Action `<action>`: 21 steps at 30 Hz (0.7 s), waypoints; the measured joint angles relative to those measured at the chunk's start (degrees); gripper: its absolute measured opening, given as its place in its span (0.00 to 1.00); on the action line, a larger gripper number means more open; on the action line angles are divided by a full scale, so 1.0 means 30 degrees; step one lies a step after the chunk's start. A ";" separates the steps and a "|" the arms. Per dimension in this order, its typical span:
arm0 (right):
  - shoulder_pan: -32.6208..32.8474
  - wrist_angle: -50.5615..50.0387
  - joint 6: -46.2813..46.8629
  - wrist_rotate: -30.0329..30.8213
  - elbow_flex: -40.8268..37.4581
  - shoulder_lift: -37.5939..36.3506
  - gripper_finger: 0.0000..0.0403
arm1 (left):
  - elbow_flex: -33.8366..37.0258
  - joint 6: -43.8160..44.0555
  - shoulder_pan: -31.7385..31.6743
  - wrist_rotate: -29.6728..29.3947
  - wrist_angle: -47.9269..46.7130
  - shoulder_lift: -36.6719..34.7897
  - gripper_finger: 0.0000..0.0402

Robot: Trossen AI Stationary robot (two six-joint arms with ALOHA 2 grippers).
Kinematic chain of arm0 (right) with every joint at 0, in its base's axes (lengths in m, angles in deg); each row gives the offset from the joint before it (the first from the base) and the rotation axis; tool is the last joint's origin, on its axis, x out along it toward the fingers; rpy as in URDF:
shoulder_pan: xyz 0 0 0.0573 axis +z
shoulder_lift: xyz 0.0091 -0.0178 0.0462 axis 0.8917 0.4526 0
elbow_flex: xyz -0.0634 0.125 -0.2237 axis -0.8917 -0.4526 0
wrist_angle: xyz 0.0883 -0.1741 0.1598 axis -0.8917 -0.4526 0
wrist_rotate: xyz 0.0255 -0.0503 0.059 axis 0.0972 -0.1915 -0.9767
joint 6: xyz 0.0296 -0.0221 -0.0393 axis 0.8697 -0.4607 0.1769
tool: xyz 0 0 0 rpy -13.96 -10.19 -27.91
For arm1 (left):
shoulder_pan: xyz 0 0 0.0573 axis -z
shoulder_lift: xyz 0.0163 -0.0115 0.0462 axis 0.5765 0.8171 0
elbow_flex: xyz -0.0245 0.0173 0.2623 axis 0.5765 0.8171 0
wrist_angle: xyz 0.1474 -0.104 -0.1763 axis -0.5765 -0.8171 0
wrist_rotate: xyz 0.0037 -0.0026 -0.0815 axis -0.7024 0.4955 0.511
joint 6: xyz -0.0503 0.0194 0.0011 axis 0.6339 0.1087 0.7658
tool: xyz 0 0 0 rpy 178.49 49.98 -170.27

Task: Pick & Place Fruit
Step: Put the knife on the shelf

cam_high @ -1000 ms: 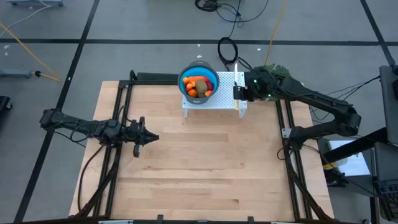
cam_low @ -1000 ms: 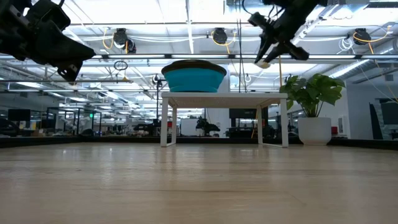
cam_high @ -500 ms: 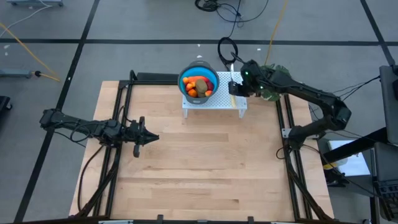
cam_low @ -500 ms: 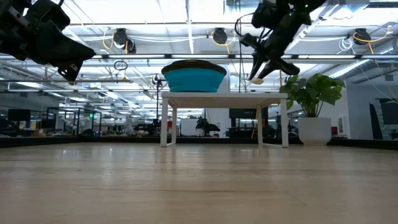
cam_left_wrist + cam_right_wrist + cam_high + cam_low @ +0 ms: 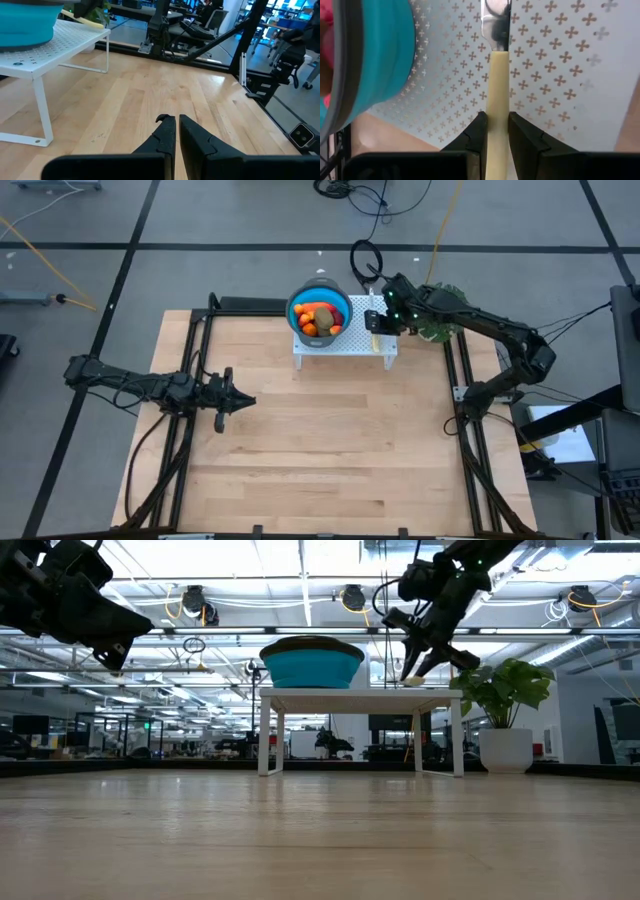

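Fruit (image 5: 319,319) all in bowl (image 5: 300,298) on white rack (image 5: 350,340). Right gripper (image 5: 495,131) beside bowl, clamped on knife (image 5: 497,95) handle. Left gripper (image 5: 177,120) far from bowl, closed, empty. Likely step: setting knife on rack; next, open fingers.

High view straight down; low view table-level; both share white rack (image 5: 345,340).

Wooden table (image 5: 320,440) — white perforated stand (image 5: 350,340) — blue bowl (image 5: 320,306) on it.
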 joint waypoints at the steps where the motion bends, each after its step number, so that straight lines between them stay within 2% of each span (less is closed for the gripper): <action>1: -0.0049 0.0011 0.0009 0.0023 0.0000 -0.0004 0.12 | 0.0000 -0.0015 -0.0006 0.0000 0.0003 0.0007 0.05; 21: -0.0336 -0.0047 -0.0412 0.0054 0.0000 0.0360 0.15 | 0.0002 0.0183 0.0001 -0.0007 0.0006 0.0005 0.05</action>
